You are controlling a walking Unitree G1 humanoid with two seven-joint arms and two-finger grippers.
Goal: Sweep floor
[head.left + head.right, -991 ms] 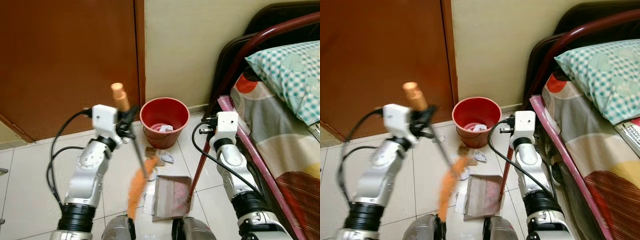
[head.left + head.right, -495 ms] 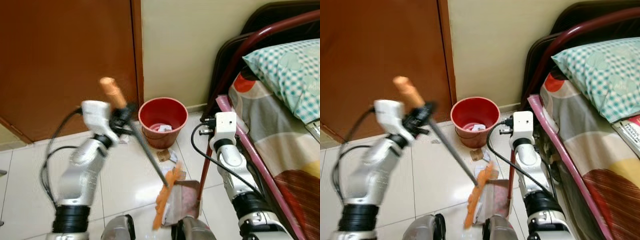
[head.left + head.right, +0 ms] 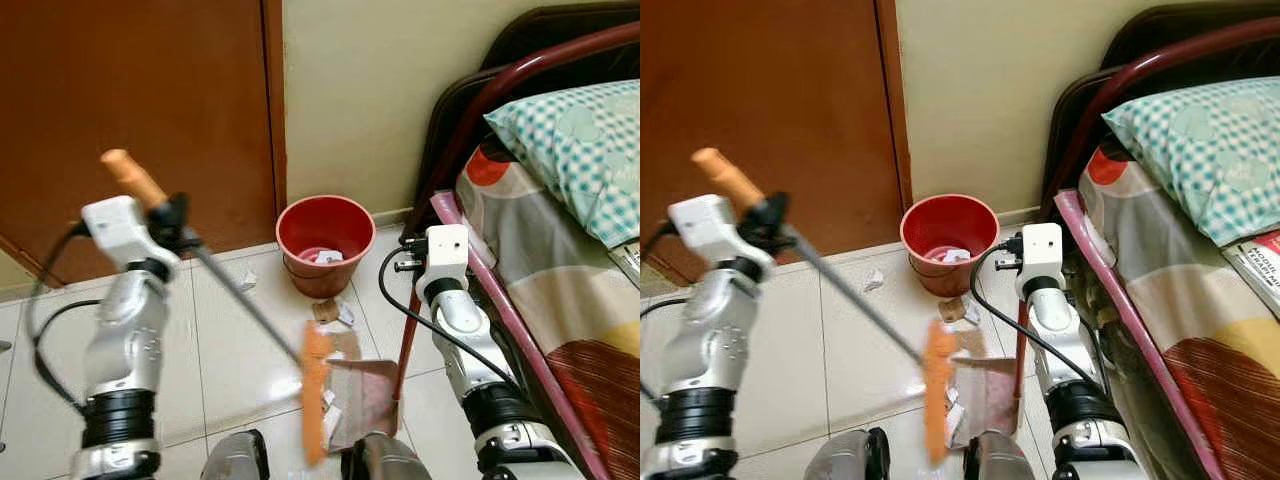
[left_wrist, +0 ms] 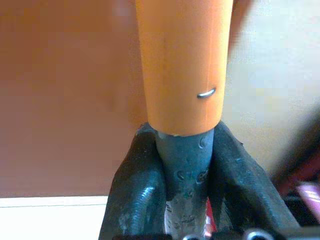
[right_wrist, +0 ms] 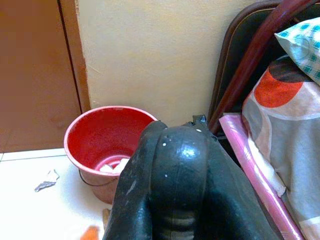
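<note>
The broom [image 3: 250,315] slants down from the left gripper [image 4: 185,170], whose jaws are clenched on the grey shaft just below the orange grip, to its orange bristle head [image 3: 316,390] at the mouth of the dustpan [image 3: 362,400] on the tiled floor [image 3: 230,340]. The right gripper [image 3: 415,262] holds the dustpan's upright red handle [image 3: 405,345]; its jaws look closed around it, though the wrist view only shows them bunched together.

Risks, as I judge them: a hard stroke could shove the pan backward or flick paper scraps [image 3: 333,312] past it; the scraps beside the red bucket [image 3: 326,243] and the lone piece [image 3: 246,282] near the door [image 3: 130,120] could be missed.

Room is tight to the right, where the bed frame [image 3: 500,300] runs just beside the right arm. The bucket and wall block ahead. Open tile lies to the left.
</note>
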